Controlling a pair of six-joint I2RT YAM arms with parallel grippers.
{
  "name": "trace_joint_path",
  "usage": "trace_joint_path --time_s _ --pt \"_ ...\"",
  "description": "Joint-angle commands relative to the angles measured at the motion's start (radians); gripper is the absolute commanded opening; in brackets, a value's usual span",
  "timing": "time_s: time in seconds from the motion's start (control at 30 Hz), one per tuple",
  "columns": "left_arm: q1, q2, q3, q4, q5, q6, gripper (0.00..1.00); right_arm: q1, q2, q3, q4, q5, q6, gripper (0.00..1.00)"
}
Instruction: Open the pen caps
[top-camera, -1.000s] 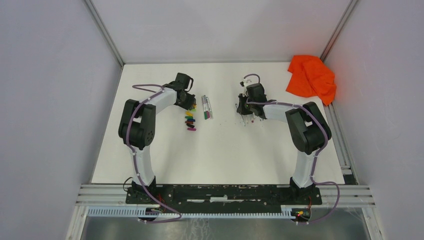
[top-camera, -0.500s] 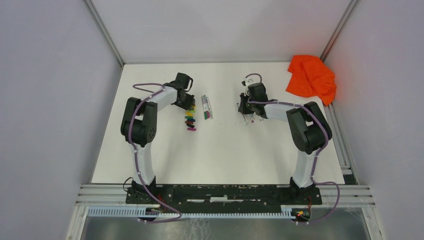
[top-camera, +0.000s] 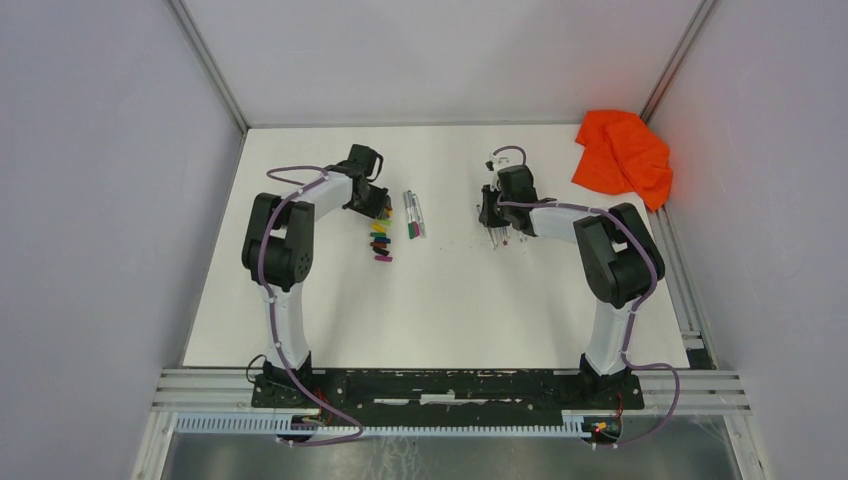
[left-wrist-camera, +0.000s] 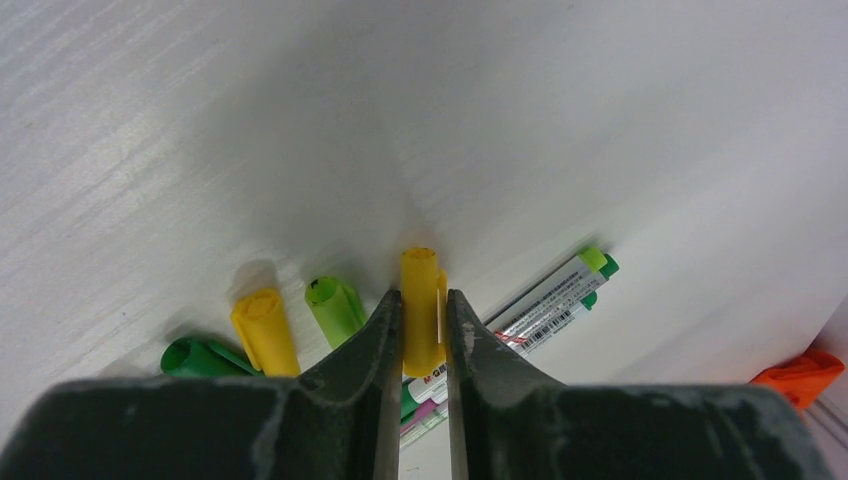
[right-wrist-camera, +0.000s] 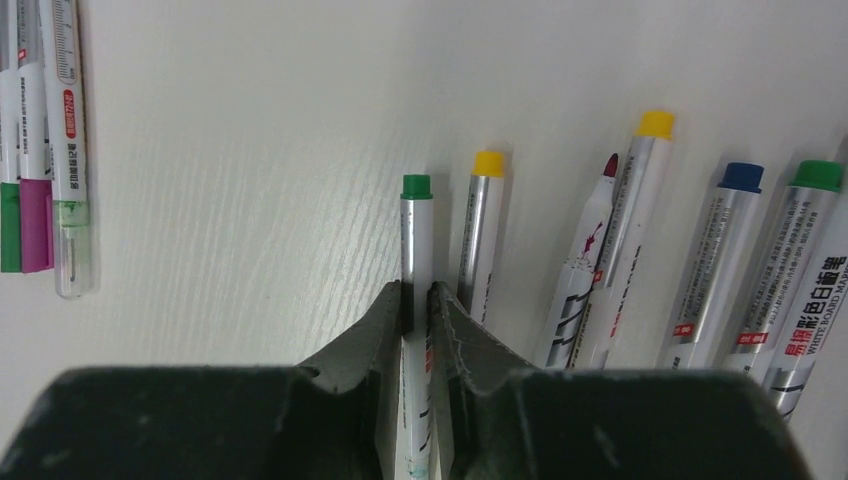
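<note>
The left claw (left-wrist-camera: 423, 300) is clamped on a yellow cap (left-wrist-camera: 420, 268), beside loose caps (left-wrist-camera: 264, 330). The right claw (right-wrist-camera: 415, 290) straddles an uncapped pen (right-wrist-camera: 416, 225), but I cannot tell whether it grips. A few capped pens (top-camera: 412, 215) are left to do.

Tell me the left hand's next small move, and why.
Probably lower and open the left hand: it pinches a loose yellow cap over the table, right beside the other caps lying there, so setting it down with them looks due.

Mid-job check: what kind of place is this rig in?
Probably a lab test cell: a white tabletop boxed in by plain grey panel walls, aluminium frame rails along its near edge, silver-barrelled marker pens laid out in rows.
</note>
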Motion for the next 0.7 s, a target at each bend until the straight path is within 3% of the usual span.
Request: trace_joint_path --time_s 0.0,0.2,0.67 --pt "0.001 0.047 -0.027 0.013 0.034 -0.04 0.28 -0.009 0.016 -0.01 -0.047 0.063 -0.023 0.22" --pt "0.003 0.029 -0.057 0.016 0.03 -0.049 0.39 -0.012 0.017 -0.012 -0.052 0.075 -0.025 0.27" --pt "0.005 -0.004 -0.091 0.009 0.017 -0.048 0.41 -0.023 -0.024 -0.038 -0.043 0.123 -0.04 0.3"
